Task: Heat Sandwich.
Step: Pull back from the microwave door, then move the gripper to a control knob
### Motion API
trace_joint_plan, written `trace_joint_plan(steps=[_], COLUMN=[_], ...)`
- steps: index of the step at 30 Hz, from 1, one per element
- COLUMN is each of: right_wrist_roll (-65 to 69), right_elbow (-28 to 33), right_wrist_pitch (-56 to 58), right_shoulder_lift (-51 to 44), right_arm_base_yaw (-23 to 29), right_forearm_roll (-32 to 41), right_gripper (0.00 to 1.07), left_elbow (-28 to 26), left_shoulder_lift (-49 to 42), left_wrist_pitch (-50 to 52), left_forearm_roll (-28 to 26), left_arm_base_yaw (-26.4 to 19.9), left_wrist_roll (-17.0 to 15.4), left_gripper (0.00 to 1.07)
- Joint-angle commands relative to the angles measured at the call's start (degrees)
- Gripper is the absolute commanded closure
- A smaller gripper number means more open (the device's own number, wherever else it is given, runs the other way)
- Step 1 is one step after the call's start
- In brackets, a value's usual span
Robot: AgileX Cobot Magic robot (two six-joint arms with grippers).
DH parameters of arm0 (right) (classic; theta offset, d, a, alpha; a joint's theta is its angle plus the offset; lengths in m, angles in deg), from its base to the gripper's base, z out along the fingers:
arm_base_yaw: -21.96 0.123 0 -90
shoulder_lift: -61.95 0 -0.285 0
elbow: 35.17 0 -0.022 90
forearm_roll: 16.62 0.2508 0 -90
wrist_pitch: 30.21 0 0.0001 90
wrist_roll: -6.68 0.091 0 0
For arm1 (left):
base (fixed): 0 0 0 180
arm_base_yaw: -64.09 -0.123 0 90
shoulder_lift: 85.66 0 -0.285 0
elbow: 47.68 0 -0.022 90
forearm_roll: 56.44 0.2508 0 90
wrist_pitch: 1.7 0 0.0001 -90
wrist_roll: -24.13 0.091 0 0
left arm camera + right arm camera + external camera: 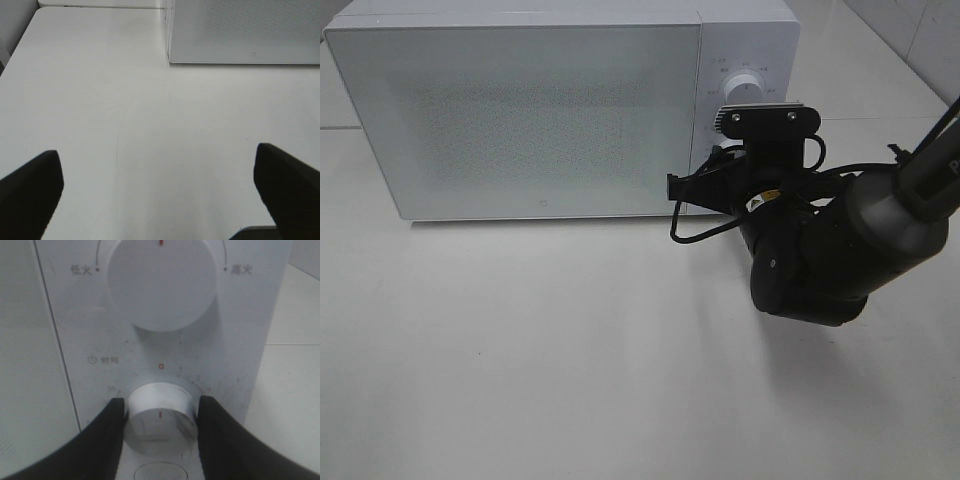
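The sandwich is out of view. The white microwave (540,110) stands at the back of the table with its door shut. In the right wrist view my right gripper (161,415) is shut on the lower timer knob (160,432), one black finger (107,427) pressed to each side. The knob's red line points at the 0 mark. From above, the right arm (820,250) reaches to the control panel and covers that knob. My left gripper (160,185) hangs open over bare table, its fingers (30,190) far apart with nothing between them.
The larger power knob (161,282) sits just above the timer knob and shows as a white dial (745,85) from above. The microwave's lower front corner (170,59) lies ahead of the left gripper. A white tabletop (520,350) spreads in front.
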Motion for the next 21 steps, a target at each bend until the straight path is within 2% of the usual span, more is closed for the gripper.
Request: trace_joint_plan(steps=[1,13,21], right_wrist_roll=[-0.2,0.3,13.1], right_elbow=[-0.5,-0.5,-0.5], right_wrist_pitch=[-0.6,-1.3,-3.0], right_shoulder_lift=[0.1,0.1,0.1], right_arm_base_yaw=[0.1,0.1,0.1], right_forearm_roll=[-2.1,-2.1,-2.1], right_gripper=[0.96,0.96,0.96], left_elbow=[0.1,0.1,0.1], left_shoulder_lift=[-1.5,-1.5,-1.5], left_wrist_pitch=[0.5,0.5,0.5], left_forearm_roll=[-0.6,-0.6,-0.6], left_arm_base_yaw=[-0.1,-0.1,-0.1], left_wrist_roll=[0.0,0.0,0.0], left_gripper=[0.09,0.09,0.09])
